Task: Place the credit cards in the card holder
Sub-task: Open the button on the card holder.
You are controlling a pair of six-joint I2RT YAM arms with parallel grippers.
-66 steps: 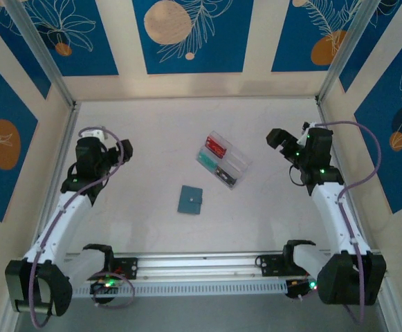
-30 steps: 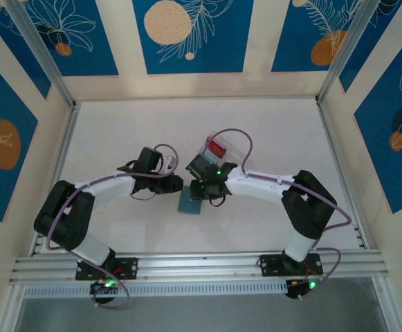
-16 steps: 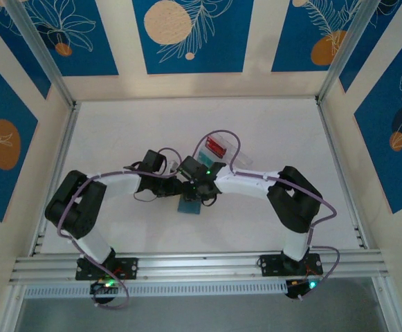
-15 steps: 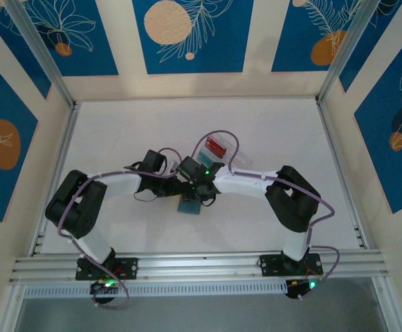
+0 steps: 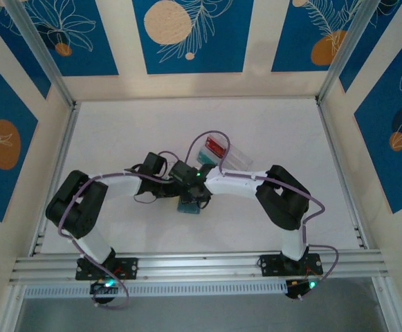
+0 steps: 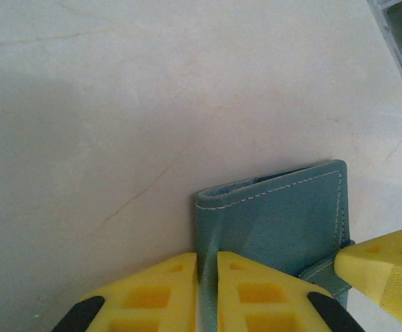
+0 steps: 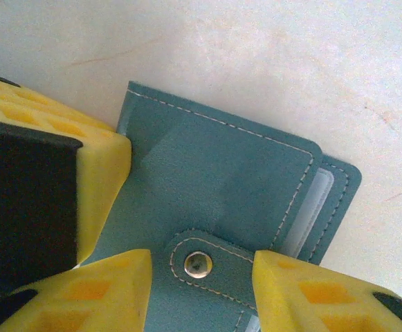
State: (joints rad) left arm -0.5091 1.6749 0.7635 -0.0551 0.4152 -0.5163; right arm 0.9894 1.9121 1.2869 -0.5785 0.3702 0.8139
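The card holder [image 5: 189, 207] lay closed on the table [image 5: 117, 138], lower centre of the top view. Your best course was probably to keep the left gripper [image 6: 207, 271] pinched firmly on its folded edge. The right gripper [image 7: 202, 267], jaws apart astride the snap tab [image 7: 225, 275], could then peel it off the stud [image 7: 198, 263]. Both arms folded inward, wrists low.

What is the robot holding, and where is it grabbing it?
The left gripper pinches the card holder by one edge. The right gripper is open around its snap tab.
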